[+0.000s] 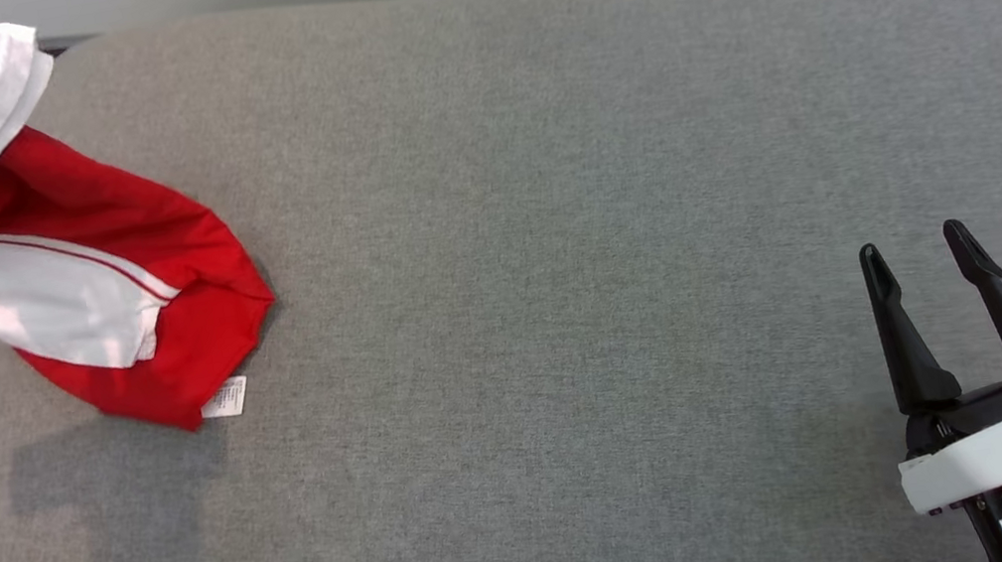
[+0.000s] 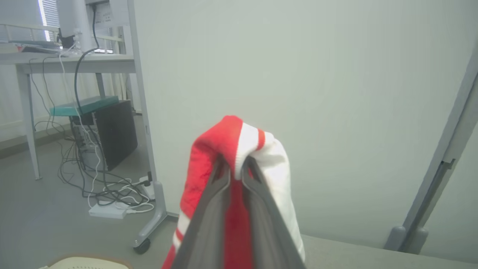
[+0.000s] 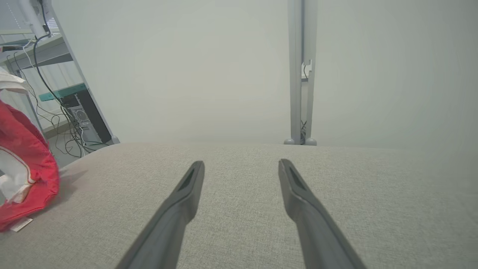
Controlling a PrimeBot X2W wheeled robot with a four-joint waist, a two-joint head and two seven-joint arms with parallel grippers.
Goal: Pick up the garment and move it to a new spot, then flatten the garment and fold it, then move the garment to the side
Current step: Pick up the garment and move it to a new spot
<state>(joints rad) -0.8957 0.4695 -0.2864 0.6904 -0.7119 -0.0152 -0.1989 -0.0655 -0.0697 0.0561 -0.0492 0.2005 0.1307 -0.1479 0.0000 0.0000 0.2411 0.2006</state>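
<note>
Head view showed one garment (image 1: 109, 283) of soft red fabric with white striped sleeves and a small tag, hanging crumpled at the left end of the grey woven surface (image 1: 558, 262). The left claw (image 2: 235, 164) was clamped on its fold, while the right claw (image 1: 912, 241) gaped wide, empty.

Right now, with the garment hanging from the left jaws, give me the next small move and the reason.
Probably carry the garment rightward toward the middle of the grey surface. The left gripper has its jaws shut on a fold, and the cloth hangs bunched at the surface's left edge, while the right gripper, jaws open, hovers over bare surface.
</note>
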